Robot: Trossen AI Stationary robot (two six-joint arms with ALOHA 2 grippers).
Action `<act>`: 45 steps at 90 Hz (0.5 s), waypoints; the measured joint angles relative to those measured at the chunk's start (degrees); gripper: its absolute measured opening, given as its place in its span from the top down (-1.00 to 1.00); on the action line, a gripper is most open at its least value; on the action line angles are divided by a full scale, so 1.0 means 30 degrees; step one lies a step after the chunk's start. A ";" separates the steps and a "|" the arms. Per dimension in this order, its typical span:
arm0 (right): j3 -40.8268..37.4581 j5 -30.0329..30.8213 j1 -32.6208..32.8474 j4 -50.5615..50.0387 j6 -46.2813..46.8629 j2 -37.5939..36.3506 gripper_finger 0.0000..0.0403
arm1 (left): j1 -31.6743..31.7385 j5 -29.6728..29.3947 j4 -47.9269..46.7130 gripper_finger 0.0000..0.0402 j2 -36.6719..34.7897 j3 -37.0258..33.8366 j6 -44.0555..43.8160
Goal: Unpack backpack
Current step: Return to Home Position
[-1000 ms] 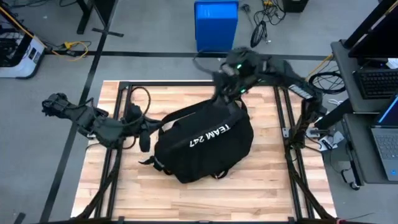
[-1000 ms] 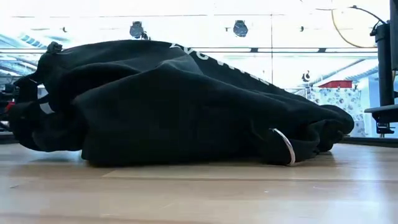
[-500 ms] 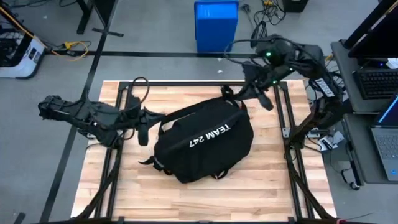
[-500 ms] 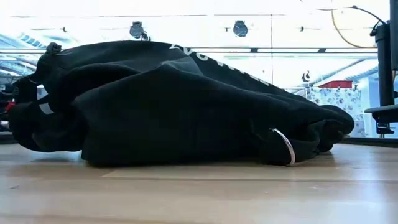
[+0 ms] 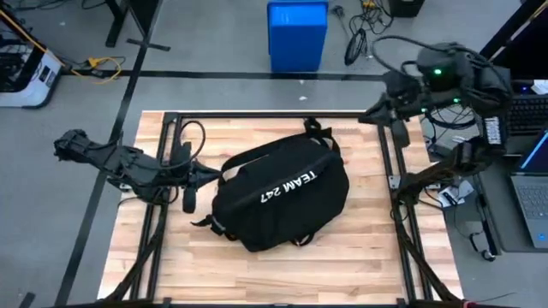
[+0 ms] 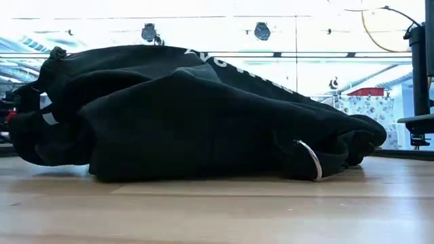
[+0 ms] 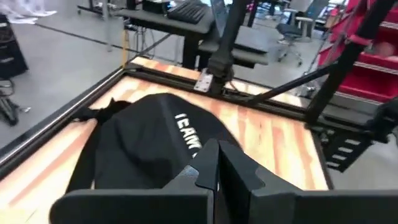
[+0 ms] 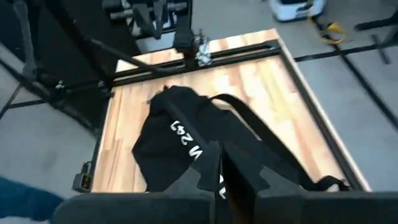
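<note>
The black backpack [image 5: 278, 192] with white "TEAM 247" lettering lies flat on the middle of the wooden table, lettering up. Its top handle [image 5: 310, 128] points to the far edge. In the low view the backpack [image 6: 190, 115] fills most of the picture. My left gripper [image 5: 187, 204] hovers shut just left of the backpack, touching nothing; the left wrist view shows its fingers [image 7: 208, 168] together over the backpack [image 7: 143, 143]. My right gripper [image 5: 401, 137] is shut and held high over the table's far right frame, away from the backpack [image 8: 186, 137].
Black frame rails [image 5: 257, 114] run round the table top. A blue bin [image 5: 297, 34] stands on the floor beyond the far edge. A desk with a laptop [image 5: 533, 192] is at the right. Bare wood [image 5: 342, 265] lies near the front edge.
My right gripper has swung away from the backpack's top handle toward the table's far right corner, and now stands over the right frame. The handle, hidden under it before, now shows. My left gripper has drawn back a little toward the table's left edge. The backpack has stayed put.
</note>
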 joint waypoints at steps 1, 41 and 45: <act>0.0000 0.0095 -0.0004 -0.0002 -0.0052 -0.0067 1.00 | 0.0000 -0.0045 0.0082 1.00 -0.0105 -0.0141 0.0005; -0.0872 0.2662 0.0003 -0.0601 -0.1976 -0.1088 1.00 | 0.0036 -0.0727 0.4002 1.00 -0.1396 -0.6756 -0.0059; -0.1253 0.2811 -0.0005 -0.0620 -0.2528 -0.1170 1.00 | 0.0036 -0.0753 0.4551 1.00 -0.1395 -0.7080 0.0240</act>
